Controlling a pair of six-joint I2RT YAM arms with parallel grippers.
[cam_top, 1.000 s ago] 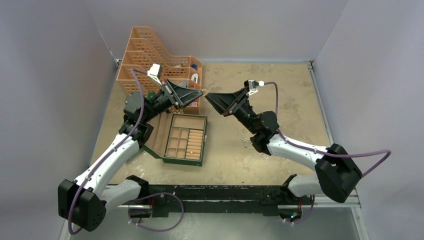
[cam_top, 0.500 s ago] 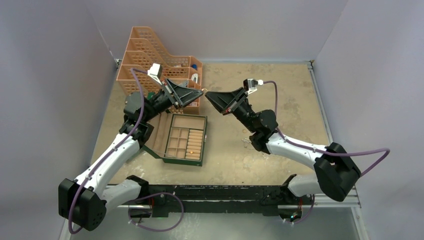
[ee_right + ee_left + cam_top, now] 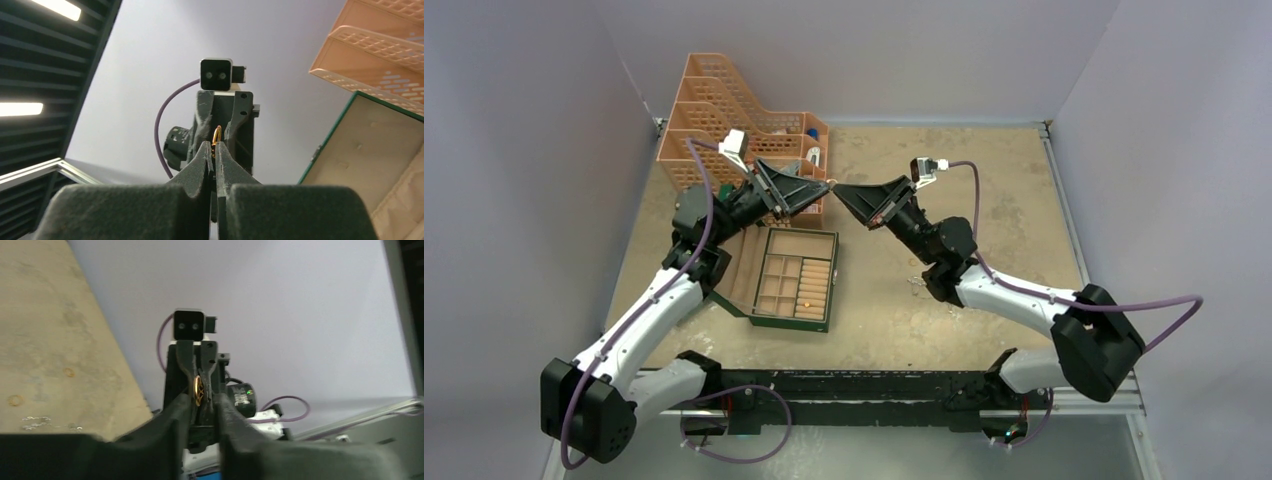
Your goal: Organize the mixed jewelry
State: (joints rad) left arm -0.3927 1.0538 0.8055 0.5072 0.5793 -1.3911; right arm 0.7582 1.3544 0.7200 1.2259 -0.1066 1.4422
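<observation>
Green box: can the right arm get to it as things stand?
Probably yes: the box lies open just below the right gripper, with nothing over it. And the left gripper is already opening to release the ring.

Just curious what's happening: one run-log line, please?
right gripper shut on gold ring | left gripper at ring, opening | tip-to-tip midair

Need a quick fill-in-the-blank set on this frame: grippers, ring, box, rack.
1. The left gripper and right gripper meet tip to tip, with a small gold ____ between them.
2. The right gripper's jaws are ____ on it.
3. The green box lies with its lid ____.
4. The peach rack stands in the far-____ corner of the table.

Missing words: ring; shut; open; left.
</observation>
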